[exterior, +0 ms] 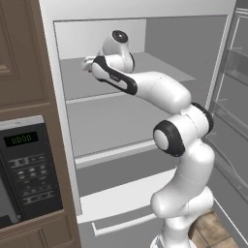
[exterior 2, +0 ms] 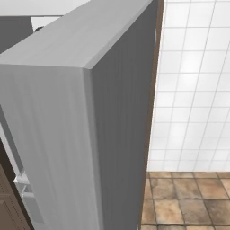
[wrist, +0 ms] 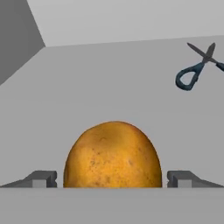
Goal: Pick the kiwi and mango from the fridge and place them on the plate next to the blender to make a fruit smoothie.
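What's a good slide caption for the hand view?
Open gripper straddling the mango on a fridge shelf, scissors lying farther back.

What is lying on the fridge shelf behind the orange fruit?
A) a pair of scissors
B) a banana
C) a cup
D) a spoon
A: in the hand view a pair of scissors with dark blue handles lies on the grey shelf of the fridge, farther back than the mango, which sits between the open gripper fingers.
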Controlling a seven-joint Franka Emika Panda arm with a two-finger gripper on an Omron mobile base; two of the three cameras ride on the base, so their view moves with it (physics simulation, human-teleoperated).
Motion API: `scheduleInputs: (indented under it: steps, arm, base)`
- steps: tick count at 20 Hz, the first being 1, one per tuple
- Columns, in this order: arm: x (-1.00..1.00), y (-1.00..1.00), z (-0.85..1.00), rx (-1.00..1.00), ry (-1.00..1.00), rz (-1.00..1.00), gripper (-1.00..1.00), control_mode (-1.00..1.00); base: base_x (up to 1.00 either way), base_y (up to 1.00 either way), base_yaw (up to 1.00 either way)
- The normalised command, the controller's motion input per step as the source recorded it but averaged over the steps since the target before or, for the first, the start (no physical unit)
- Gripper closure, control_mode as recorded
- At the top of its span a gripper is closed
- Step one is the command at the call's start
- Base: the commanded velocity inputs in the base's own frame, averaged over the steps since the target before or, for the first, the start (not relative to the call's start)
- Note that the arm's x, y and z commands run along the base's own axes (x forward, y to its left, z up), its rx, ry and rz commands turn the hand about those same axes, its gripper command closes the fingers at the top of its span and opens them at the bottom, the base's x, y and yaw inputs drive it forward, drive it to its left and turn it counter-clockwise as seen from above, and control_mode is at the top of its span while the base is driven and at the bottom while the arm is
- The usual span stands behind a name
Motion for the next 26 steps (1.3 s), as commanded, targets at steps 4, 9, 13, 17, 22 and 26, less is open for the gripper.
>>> scheduleInputs:
  steps: [4, 9, 13, 17, 22, 26]
  arm:
    - [0.1, 0.01, -0.14, 0.0, 0.0, 0.0, 1.0, -1.0]
    - [0.0, 0.0, 0.0, 0.0, 0.0, 0.0, 1.0, -1.0]
    - [-0.32, 0.0, 0.0, 0.0, -0.01, 0.0, 1.0, -1.0]
    - [-0.48, -0.13, -0.03, 0.03, -0.13, -0.01, 1.0, -1.0]
    - [-0.83, -0.16, 0.05, 0.09, -0.38, -0.02, 1.0, -1.0]
    - [-1.0, -0.28, 0.21, 0.12, -0.43, 0.0, 1.0, -1.0]
  base:
    - [0.0, 0.0, 0.0]
    - [0.0, 0.0, 0.0]
    - [0.0, 0.0, 0.0]
    - [0.0, 0.0, 0.0]
    - [0.0, 0.0, 0.0]
    - [0.0, 0.0, 0.0]
